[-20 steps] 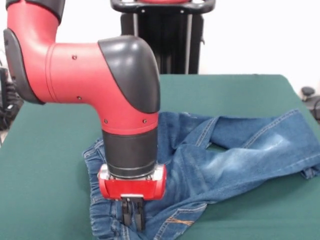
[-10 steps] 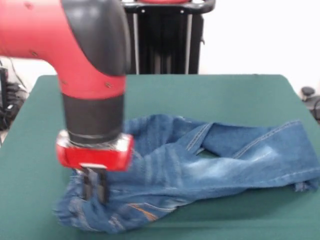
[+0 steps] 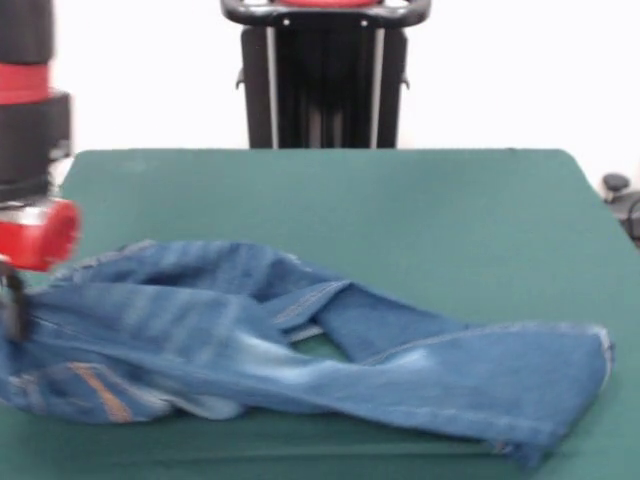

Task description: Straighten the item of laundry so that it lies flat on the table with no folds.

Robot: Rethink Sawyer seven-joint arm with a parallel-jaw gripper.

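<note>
In the front view, a small pair of blue denim jeans (image 3: 300,345) is being stretched across the near half of a dark green table (image 3: 420,200). The waist end is being held at the far left, and the legs are trailing to the right, where the hems are lying near the right edge. The two legs are crossing, with a small gap of green showing between them, and creases are running through the seat.

At the picture's left edge, the red and black arm is partly cut off. Its gripper (image 3: 12,305) is seen only as a dark sliver beneath the red wrist ring, right against the waistband. It is clamped on the cloth.

No second view is given.

Risk, as a judgement: if the waist is dragged further left, the jeans may be pulled off the table's edge. The crossed legs are likely to be left twisted, since pulling from one end alone cannot uncross them.
</note>
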